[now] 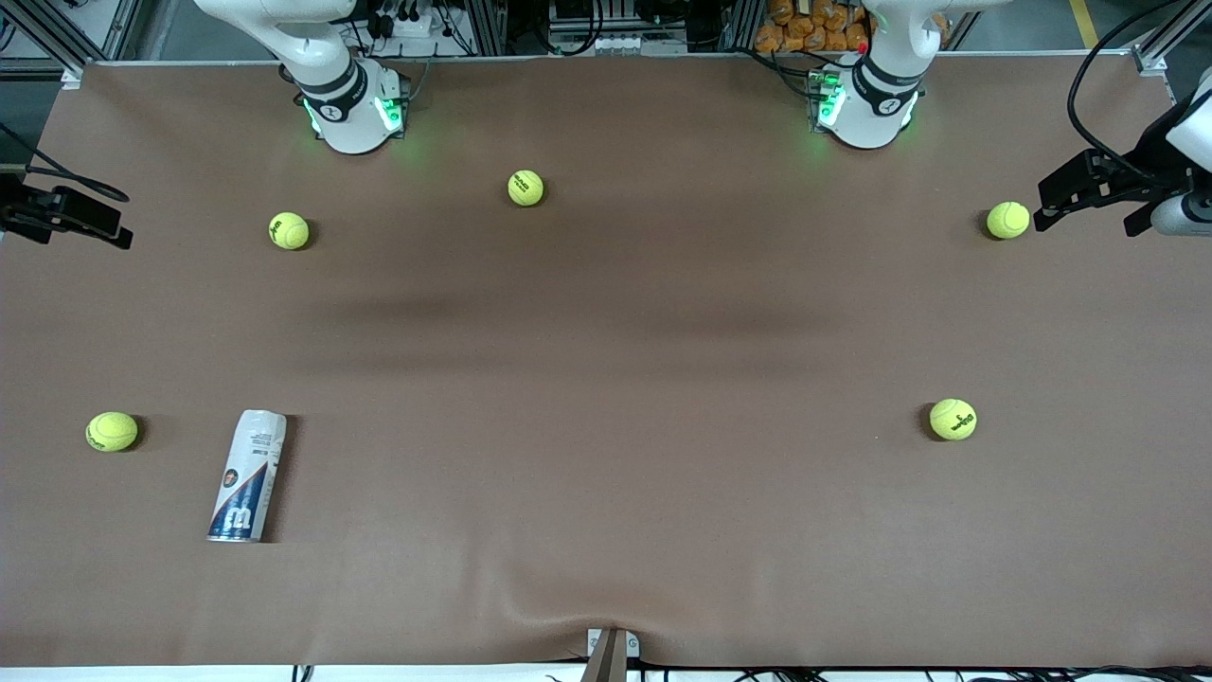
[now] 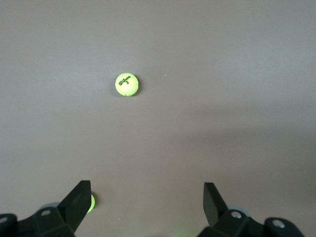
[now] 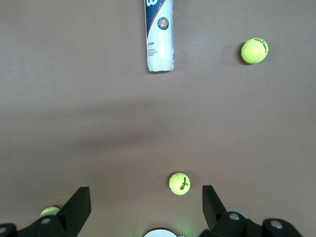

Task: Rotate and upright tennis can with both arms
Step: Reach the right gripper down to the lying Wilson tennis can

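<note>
The tennis can (image 1: 248, 476) lies on its side on the brown table, near the front camera, toward the right arm's end. Its white cap end points toward the robots. It also shows in the right wrist view (image 3: 159, 34), partly cut off by the frame. My right gripper (image 3: 146, 195) is open and empty, high over the table near its own base (image 1: 355, 109), well away from the can. My left gripper (image 2: 147, 190) is open and empty, high over the table near its base (image 1: 866, 104). Both grippers show in the front view.
Several yellow-green tennis balls lie scattered: one (image 1: 112, 431) beside the can, one (image 1: 289, 230) and one (image 1: 525, 188) nearer the robots, two (image 1: 953, 419) (image 1: 1007, 220) toward the left arm's end. My black grippers hang over both table ends.
</note>
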Robot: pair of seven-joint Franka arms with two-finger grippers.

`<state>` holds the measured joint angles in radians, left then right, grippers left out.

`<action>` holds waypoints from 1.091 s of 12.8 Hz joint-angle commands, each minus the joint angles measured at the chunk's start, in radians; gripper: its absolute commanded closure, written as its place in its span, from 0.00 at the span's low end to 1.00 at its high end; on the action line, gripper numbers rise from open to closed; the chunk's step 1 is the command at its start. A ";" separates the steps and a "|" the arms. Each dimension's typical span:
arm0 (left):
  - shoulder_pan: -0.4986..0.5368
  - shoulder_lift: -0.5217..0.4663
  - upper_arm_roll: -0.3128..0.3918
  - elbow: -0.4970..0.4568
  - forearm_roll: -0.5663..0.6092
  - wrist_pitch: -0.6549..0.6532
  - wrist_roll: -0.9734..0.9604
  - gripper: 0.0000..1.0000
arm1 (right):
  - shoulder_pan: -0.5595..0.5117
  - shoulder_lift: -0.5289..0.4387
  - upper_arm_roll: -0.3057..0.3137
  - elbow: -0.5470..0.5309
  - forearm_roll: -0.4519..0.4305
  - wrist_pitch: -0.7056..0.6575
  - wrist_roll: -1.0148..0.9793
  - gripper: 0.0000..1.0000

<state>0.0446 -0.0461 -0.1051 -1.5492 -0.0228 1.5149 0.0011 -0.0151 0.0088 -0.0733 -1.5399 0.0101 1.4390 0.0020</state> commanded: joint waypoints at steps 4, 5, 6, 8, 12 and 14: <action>0.009 0.012 -0.002 0.032 -0.016 -0.027 0.016 0.00 | -0.014 0.007 0.012 -0.016 0.010 0.007 0.010 0.00; 0.009 0.015 -0.002 0.032 -0.013 -0.027 0.014 0.00 | -0.014 0.017 0.012 -0.016 0.010 0.014 0.007 0.00; 0.009 0.015 -0.002 0.032 -0.012 -0.027 0.016 0.00 | -0.016 0.032 0.012 -0.016 0.010 0.024 0.003 0.00; 0.011 0.015 -0.001 0.029 -0.014 -0.027 0.019 0.00 | -0.016 0.083 0.012 -0.008 0.010 0.079 0.000 0.00; 0.012 0.015 -0.001 0.021 -0.014 -0.028 0.023 0.00 | 0.013 0.200 0.017 -0.005 0.008 0.242 0.000 0.00; 0.011 0.015 -0.001 0.015 -0.014 -0.028 0.022 0.00 | 0.010 0.282 0.017 -0.003 0.005 0.347 -0.005 0.00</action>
<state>0.0466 -0.0360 -0.1035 -1.5470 -0.0228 1.5053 0.0014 -0.0018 0.2242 -0.0580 -1.5619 0.0130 1.7267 0.0012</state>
